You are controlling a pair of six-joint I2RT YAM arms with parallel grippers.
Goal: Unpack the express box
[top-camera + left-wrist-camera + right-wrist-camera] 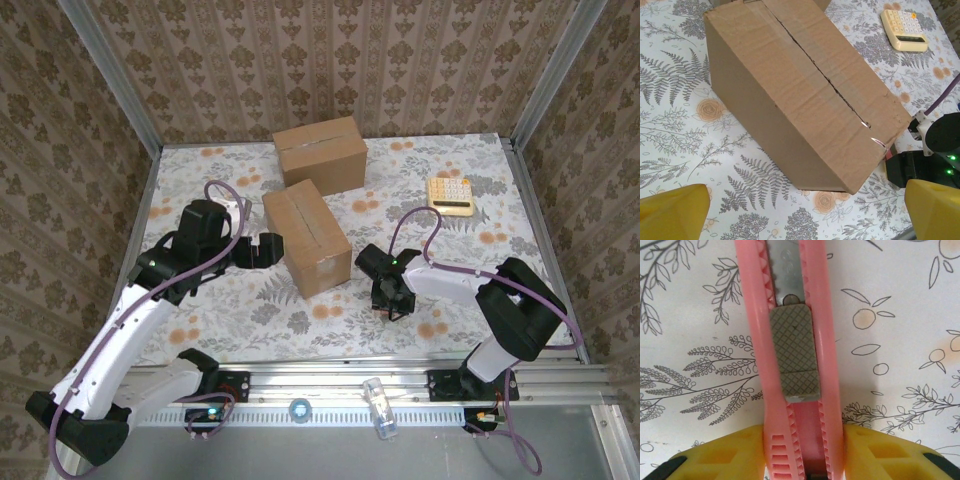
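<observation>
The left arm (120, 330), white with black joints, reaches from 7 o'clock toward the middle of the floral-printed worktop (200, 185). Its left tool (268, 250) slants downward at 9 o'clock of the nearer box. The yellow fingers (675, 210) stand wide apart with nothing between them.

The right arm (500, 300) folds in from 5 o'clock. Its right tool (390, 300) points down at the worktop, at 4 o'clock of that box and near its corner.

The nearer brown cardboard express box (305, 238) lies at the centre, flaps closed, so its contents are hidden. The tape along its top seam shows a ragged dark slit running most of its length.

A second brown cardboard box (320, 152), taped and closed, stands at 12 o'clock of the first, just apart from it. A cream calculator (449, 194) lies at 2 o'clock, well apart.

A pink plastic utility knife (800, 365) with a grey textured slider lies on the worktop. The right tool's yellow fingers (880, 455) are closed against both its sides.
</observation>
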